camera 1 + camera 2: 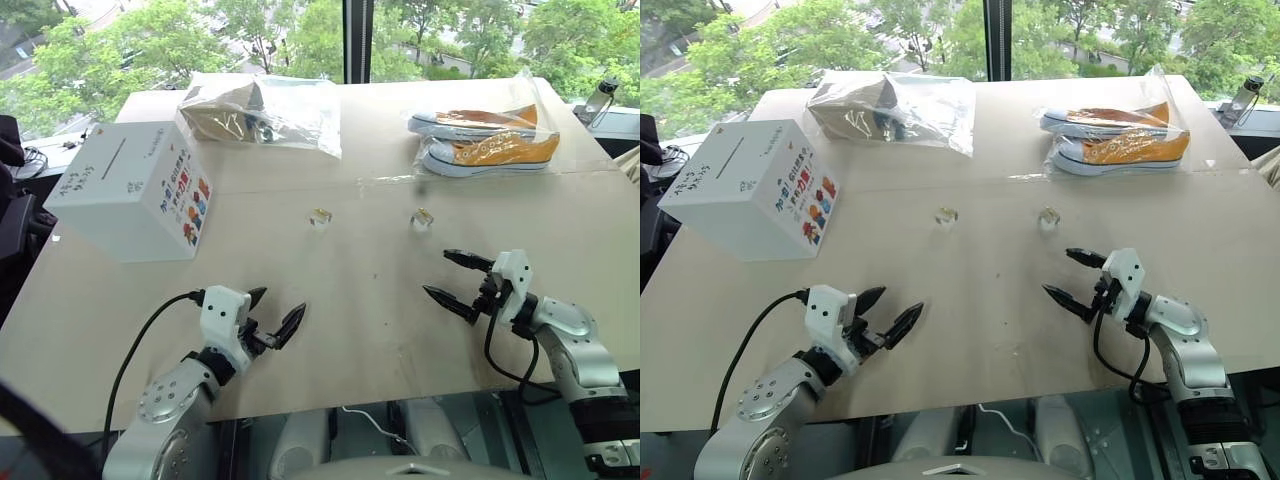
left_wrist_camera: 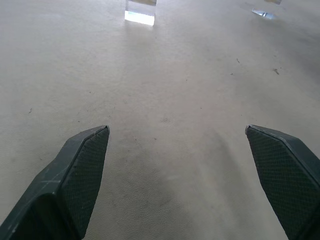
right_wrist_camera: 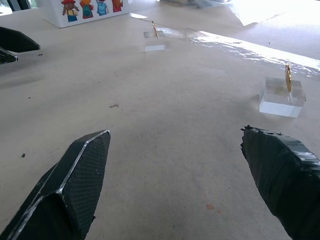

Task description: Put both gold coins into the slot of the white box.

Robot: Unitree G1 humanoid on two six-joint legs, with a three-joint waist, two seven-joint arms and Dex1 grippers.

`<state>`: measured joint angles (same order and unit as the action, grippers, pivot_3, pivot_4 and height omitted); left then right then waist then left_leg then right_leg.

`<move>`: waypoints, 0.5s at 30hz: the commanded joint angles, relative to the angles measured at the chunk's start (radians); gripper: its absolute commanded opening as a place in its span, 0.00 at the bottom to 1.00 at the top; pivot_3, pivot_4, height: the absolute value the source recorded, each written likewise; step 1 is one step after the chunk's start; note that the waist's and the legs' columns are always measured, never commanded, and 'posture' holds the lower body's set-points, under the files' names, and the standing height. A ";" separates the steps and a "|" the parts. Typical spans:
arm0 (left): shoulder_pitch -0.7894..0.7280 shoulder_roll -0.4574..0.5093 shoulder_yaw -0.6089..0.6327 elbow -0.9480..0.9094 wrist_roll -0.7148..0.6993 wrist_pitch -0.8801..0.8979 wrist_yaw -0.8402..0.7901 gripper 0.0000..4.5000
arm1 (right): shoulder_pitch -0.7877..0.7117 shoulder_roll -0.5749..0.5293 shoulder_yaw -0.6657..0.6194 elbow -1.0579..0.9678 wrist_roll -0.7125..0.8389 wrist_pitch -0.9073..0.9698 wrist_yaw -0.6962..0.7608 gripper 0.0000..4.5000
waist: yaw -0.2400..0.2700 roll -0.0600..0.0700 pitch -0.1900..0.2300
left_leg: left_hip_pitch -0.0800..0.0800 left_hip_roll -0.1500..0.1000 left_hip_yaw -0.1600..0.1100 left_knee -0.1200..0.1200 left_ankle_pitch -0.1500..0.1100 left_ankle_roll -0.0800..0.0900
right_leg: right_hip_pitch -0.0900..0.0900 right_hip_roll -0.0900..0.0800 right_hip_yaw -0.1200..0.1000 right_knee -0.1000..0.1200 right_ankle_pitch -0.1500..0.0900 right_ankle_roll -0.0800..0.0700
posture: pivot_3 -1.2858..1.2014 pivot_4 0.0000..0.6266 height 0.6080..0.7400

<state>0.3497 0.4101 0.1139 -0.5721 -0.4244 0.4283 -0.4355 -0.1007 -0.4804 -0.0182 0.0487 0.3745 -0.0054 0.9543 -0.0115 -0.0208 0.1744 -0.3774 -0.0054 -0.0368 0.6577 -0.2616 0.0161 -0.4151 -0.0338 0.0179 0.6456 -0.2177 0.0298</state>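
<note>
Two gold coins stand on edge in small clear blocks on the table: one coin (image 1: 320, 216) mid-table, the other coin (image 1: 422, 218) to its right, also seen as coin (image 3: 288, 77) and coin (image 3: 154, 29). The white box (image 1: 130, 190) sits at the left, its dark slot (image 1: 113, 159) on top and printed figures on its side. My left gripper (image 1: 276, 318) is open near the front edge, well short of the left coin. My right gripper (image 1: 454, 279) is open, just in front of the right coin. Nothing is held.
A clear bag with brown contents (image 1: 262, 108) lies at the back left. A bagged pair of orange sneakers (image 1: 488, 140) lies at the back right. The table's front edge (image 1: 380, 400) runs close behind both grippers.
</note>
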 commanded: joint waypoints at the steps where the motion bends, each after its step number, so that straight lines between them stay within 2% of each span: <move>1: -0.005 0.002 -0.017 -0.007 0.014 -0.035 -0.017 0.99 | -0.019 -0.004 -0.013 -0.008 -0.003 -0.024 0.004 1.00 | 0.000 0.000 0.000 | 0.000 0.000 0.000 0.000 0.000 0.000 | 0.000 0.000 0.000 0.000 0.000 0.000 | 0.52 0.24 1.00; 15: -0.047 -0.009 -0.016 0.015 0.016 -0.062 -0.029 0.99 | -0.046 0.031 -0.006 0.013 -0.031 -0.044 -0.024 1.00 | 0.000 0.000 0.000 | 0.000 0.000 0.000 0.000 0.000 0.000 | 0.000 0.000 0.000 0.000 0.001 0.001 | 0.52 0.24 1.00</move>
<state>0.3091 0.4005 0.0855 -0.5379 -0.4028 0.3861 -0.4578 -0.1394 -0.4507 -0.0152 0.0860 0.3398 -0.0283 0.9349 -0.0114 -0.0208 0.1744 -0.3774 -0.0053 -0.0367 0.6577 -0.2616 0.0161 -0.4151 -0.0340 0.0178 0.6456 -0.2172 0.0304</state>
